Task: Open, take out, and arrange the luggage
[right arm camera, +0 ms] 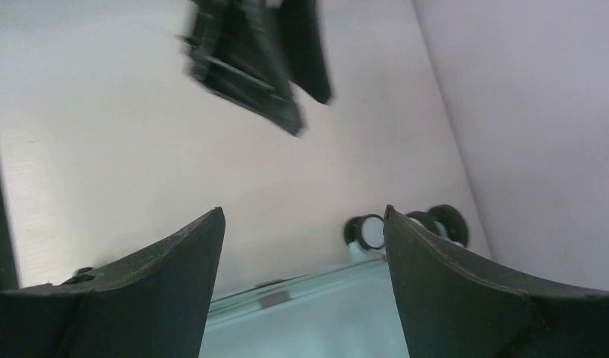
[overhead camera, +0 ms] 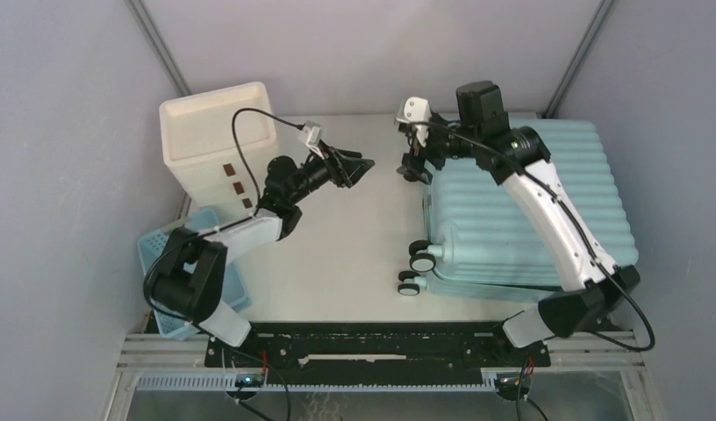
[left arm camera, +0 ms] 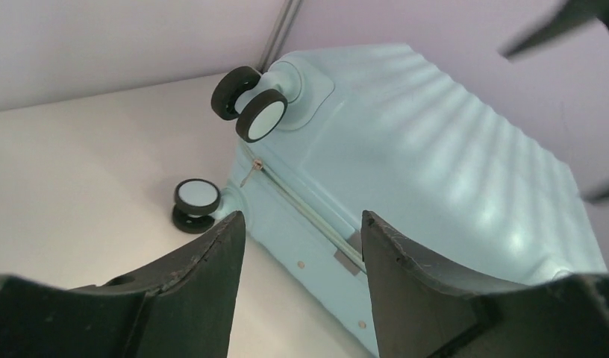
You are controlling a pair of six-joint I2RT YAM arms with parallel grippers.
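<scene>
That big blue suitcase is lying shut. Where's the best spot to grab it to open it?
Probably the small zipper pull on the side seam of the luggage, beside the wheels. Come in from the table side on its left: the case lies flat, so the seam faces sideways there.

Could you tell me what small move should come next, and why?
Probably lower the right gripper onto the seam at the luggage's far corner toward the left arm and pinch the upper shell's edge. The luggage lies shut; the left gripper and the right stand open and empty, the right one hovering over that corner.
</scene>
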